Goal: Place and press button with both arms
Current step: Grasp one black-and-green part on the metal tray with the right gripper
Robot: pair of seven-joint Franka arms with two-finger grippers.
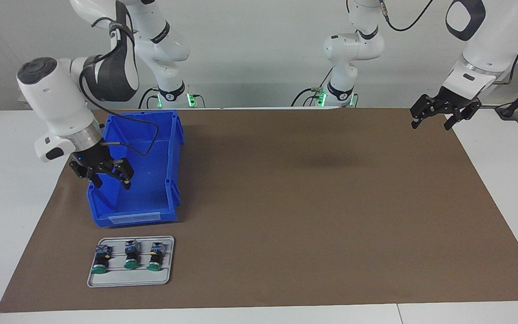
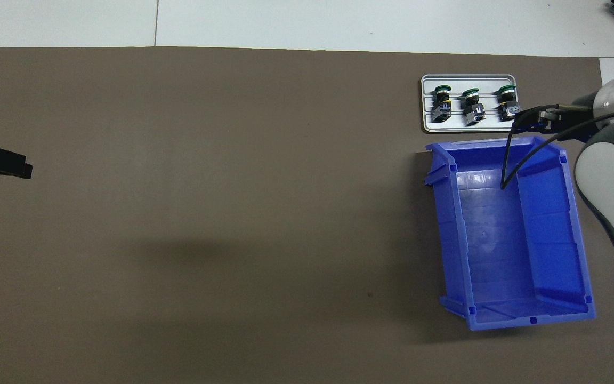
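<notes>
Right gripper point(image 1: 112, 182) first, at the left of the facing view: we see its two black fingers parted with nothing between them, tips pointing down. It hangs over the corner of the blue bin point(image 1: 169, 148) that lies farthest from the robots. A black cable loops from its wrist above the bin's hollow.

The bin stands on the brown mat point(image 1: 308, 202), left of centre in that view. We see nothing inside it.

Just below the bin, in the lower left of the frame, sits a grey tray point(image 1: 128, 280) with three green-capped switches lying on their sides in a row. Their caps point away from the robots. We take the button point(image 1: 100, 259) to be the leftmost of the row, at the right arm's end of the tray. The middle switch point(image 1: 131, 256) lies beside it, and the switch with a yellow mark point(image 1: 155, 256) closes the row. No gripper touches any of them.

Across the wide bare middle of the mat we reach the upper right of the frame. There the left gripper point(image 1: 430, 125) waits above the mat's corner, its fingers spread and holding nothing.
</notes>
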